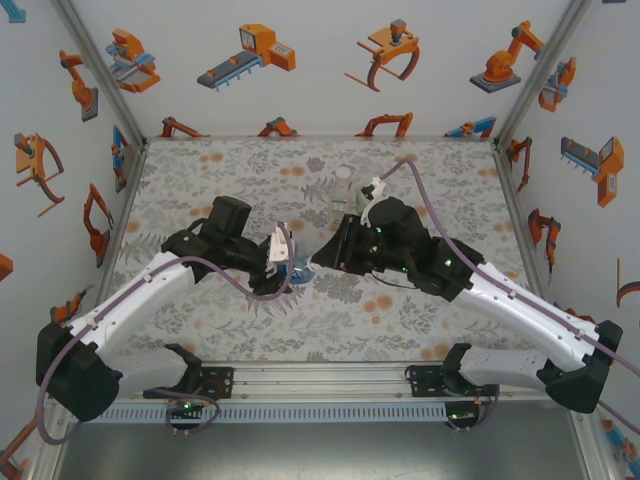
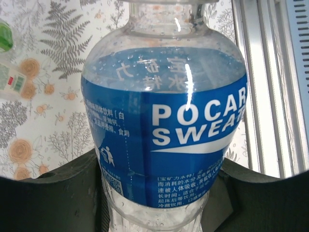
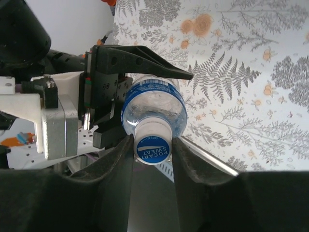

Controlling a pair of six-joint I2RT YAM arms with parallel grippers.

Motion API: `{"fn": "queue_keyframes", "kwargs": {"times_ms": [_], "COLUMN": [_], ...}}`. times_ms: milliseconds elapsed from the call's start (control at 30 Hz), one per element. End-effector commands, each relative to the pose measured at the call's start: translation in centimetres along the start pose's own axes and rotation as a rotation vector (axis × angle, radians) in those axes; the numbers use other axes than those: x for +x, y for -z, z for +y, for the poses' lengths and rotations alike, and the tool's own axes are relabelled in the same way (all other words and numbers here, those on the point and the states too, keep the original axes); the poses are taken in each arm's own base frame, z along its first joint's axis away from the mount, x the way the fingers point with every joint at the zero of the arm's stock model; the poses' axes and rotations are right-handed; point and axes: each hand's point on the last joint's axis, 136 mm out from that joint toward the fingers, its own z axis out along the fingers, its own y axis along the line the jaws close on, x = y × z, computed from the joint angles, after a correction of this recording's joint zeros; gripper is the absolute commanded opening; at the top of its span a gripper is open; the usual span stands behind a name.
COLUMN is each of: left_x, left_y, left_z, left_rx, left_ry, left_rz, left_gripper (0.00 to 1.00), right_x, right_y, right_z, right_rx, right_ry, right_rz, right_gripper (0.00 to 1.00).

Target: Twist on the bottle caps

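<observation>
Blue-labelled Pocari Sweat bottle (image 2: 164, 130): my left gripper (image 2: 157, 200) clamps it. Right gripper (image 3: 152, 142) flanks its cap (image 3: 152, 150), grip unclear.

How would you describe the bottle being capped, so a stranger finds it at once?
Start at the middle of the flower-patterned table. There the left gripper holds a clear plastic bottle. Unlike the other bottles behind it, its label is blue with white letters.
</observation>
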Motion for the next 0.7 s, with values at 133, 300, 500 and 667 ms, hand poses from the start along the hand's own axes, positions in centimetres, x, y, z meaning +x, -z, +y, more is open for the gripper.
{"fn": "queue_keyframes", "kwargs": {"times_ms": [133, 300, 500, 667], "left_x": [-3.5, -3.5, -3.6, -3.8], "left_y": [0.7, 0.7, 0.8, 0.9], "left_z": [-1.1, -1.2, -1.5, -1.9], "left_rx": [0.048, 0.049, 0.057, 0.065], "left_ry": [-0.080, -0.082, -0.093, -0.103], "left_rz": [-0.121, -0.122, -0.132, -0.144], "left_gripper": [0.00, 0.00, 0.00, 0.00], "right_x": [-3.8, -3.0, 0.1, 3.4], "right_y": [3.8, 5.0, 6.1, 6.8], "right_z": [3.7, 6.4, 9.1, 8.9], "right_rx": [-0.059, -0.168, -0.379, -0.519], "right_ry": [0.400, 0.725, 1.139, 1.456], "right_rz": [-0.166, -0.149, -0.097, -0.025], "right_gripper": [0.54, 0.55, 0.53, 0.53]}}
